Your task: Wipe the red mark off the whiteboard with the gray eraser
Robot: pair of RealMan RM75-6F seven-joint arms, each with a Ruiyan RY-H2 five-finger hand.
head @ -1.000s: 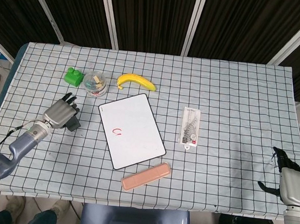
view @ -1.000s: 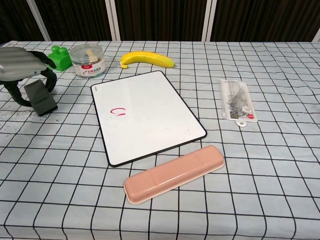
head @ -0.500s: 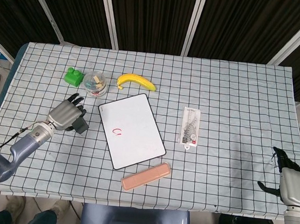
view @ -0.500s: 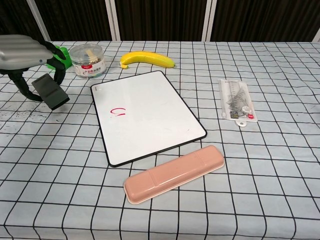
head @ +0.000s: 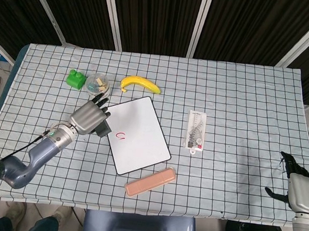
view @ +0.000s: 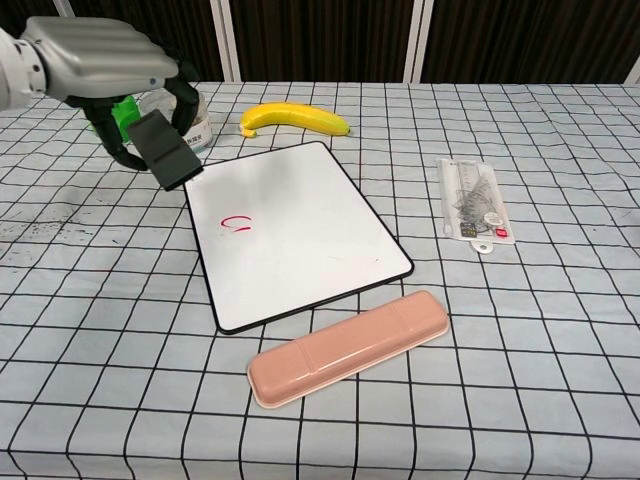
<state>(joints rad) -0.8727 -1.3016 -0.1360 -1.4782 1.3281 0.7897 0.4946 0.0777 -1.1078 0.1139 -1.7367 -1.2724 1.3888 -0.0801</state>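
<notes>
Left hand point(view: 105, 55) now up off the counter point(view: 560, 330) and carried rightward, from the far-left edge of the chest view to the whiteboard's far-left corner. Fingers clamped on the gray eraser point(view: 166, 150), held tilted, lower edge hanging at the board's top-left corner in the chest view. Cannot tell whether eraser touches the board or hovers just above it. In the head view, same hand point(head: 90, 117) seen beside the left edge of the whiteboard point(head: 139, 136), eraser point(head: 103, 128) mostly hidden under the fingers.

Meaning for the task: pickup done, transport nearly done, wiping not yet begun. Red mark point(view: 235, 222) intact, unsmeared.

Position of mark relative to hand: on the left half of the whiteboard point(view: 300, 225), near the eraser but apart from it, toward the robot and slightly right of the eraser's lower edge. Short travel judged enough to bring eraser over it, then press flat and stroke.

Behind the hand: green block point(head: 75, 79) and small clear jar point(head: 97, 82), both partly hidden in the chest view. Yellow banana point(view: 292, 118) beyond the board's far edge. Pink pencil case point(view: 348, 347) just beside the board's near edge. Packaged ruler set point(view: 475, 212) well apart to the right.

Right hand point(head: 301, 188) at lower right corner of head view only, idle, holding nothing, fingers apart.
</notes>
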